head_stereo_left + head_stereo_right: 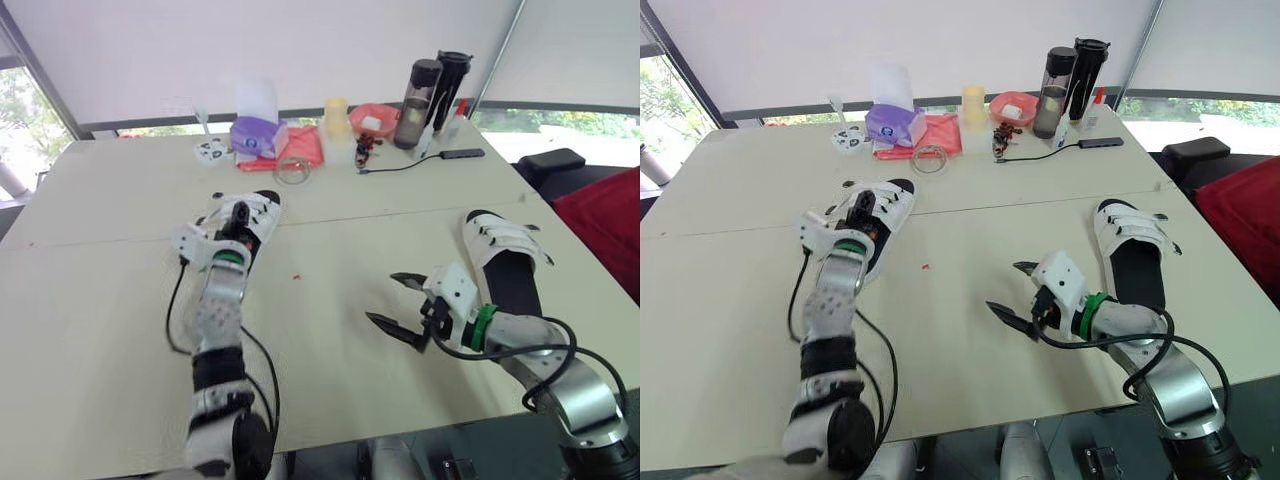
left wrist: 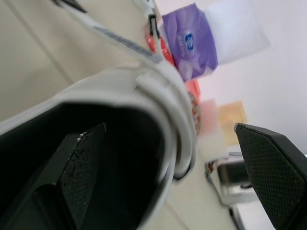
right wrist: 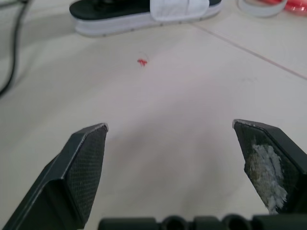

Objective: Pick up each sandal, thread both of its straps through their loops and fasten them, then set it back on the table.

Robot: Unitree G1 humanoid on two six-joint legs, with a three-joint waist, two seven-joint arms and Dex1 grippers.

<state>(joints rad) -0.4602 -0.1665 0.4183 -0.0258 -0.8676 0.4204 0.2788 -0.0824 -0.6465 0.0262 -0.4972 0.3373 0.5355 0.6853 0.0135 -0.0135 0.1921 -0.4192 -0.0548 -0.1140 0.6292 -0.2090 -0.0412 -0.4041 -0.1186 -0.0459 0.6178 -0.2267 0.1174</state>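
Two white sandals with black footbeds lie on the beige table. The left sandal is in the middle left, toe pointing away. My left gripper is down on it and open. In the left wrist view one finger is in front of the footbed, and the other finger is outside it. The right sandal lies near the table's right edge with its straps across it. Left of that sandal, my right gripper hovers open over bare table, holding nothing.
At the table's back stand a purple tissue pack, a red cloth, a tape ring, a yellow cup, a red bowl, two dark bottles and a black cable. A red speck lies mid-table.
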